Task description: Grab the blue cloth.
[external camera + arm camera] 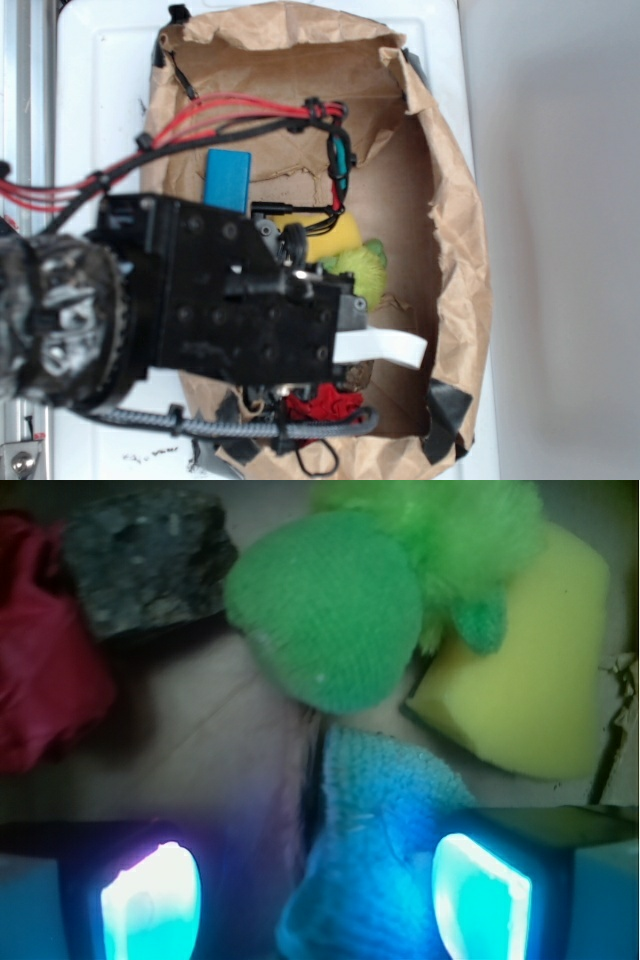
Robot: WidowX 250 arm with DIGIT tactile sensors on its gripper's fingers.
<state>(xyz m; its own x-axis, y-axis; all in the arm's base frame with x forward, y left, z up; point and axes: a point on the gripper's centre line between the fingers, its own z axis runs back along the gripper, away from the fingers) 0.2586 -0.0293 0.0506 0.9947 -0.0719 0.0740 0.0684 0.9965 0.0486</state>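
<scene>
In the wrist view the blue cloth [375, 850] is a lumpy teal-blue terry rag lying between my two glowing fingertips [152, 905], closer to the right one. My gripper [315, 905] is open, with the jaws wide apart on either side of the cloth and a gap left of it. In the exterior view the cloth is hidden under my black arm and gripper [375, 345], which hang over the middle of the brown paper-lined box [455, 250].
A green knitted ball with fuzzy green fluff [330, 605], a yellow sponge [525, 695], a dark grey rock-like lump [145, 560] and a red cloth [45, 645] lie just beyond the cloth. A rigid bright-blue block [228, 180] lies farther back in the box.
</scene>
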